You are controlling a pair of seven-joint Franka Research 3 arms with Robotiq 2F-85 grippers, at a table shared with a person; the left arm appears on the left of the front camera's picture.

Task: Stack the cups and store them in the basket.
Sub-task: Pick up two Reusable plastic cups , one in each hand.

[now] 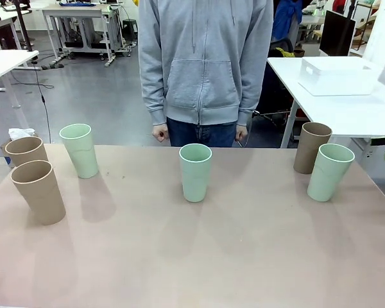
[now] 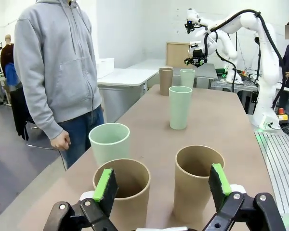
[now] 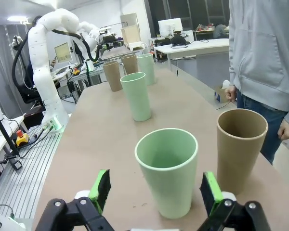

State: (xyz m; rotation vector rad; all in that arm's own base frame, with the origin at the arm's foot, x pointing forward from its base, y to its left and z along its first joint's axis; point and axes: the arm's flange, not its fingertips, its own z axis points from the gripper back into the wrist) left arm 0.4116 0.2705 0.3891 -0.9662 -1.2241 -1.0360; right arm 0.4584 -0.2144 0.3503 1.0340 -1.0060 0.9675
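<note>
1. While the person (image 1: 205,64) in a grey hoodie stands at the far edge of the table (image 1: 199,263), hands closed at the hem, the front view shows six cups upright on it, none stacked.
   - Left edge: the near-left tan cup (image 1: 38,191), with the far-left tan cup (image 1: 25,152) just behind it.
   - Far left corner area: the left mint cup (image 1: 80,151).
   - Middle, toward the far edge: the centre mint cup (image 1: 196,172), alone.
   - Right edge: the right tan cup (image 1: 311,147) and the right mint cup (image 1: 330,172), close together.
   - The basket (image 1: 339,77) sits on a separate white side table (image 1: 346,115) beyond the far right corner, well apart from every cup.
2. Left wrist view: the left gripper (image 2: 163,182) has its fingers spread wide and pinches nothing.
   - Both left-edge tan cups stand just beyond the green pads, side by side.
   - The left mint cup stands behind them at the person's edge.
   - The centre mint cup stands farther along, and the right-edge pair is near the far end.
   - The right arm (image 2: 260,53) rises beside that end.
3. Right wrist view: the right gripper (image 3: 156,191) also has its fingers spread, with nothing held.
   - The right mint cup stands just ahead, between the lines of the two pads, which are clear of its wall.
   - The right tan cup stands just beside it, toward the person's edge.
   - The left arm (image 3: 43,57) stands by the far end, where the three left cups are grouped.
</note>
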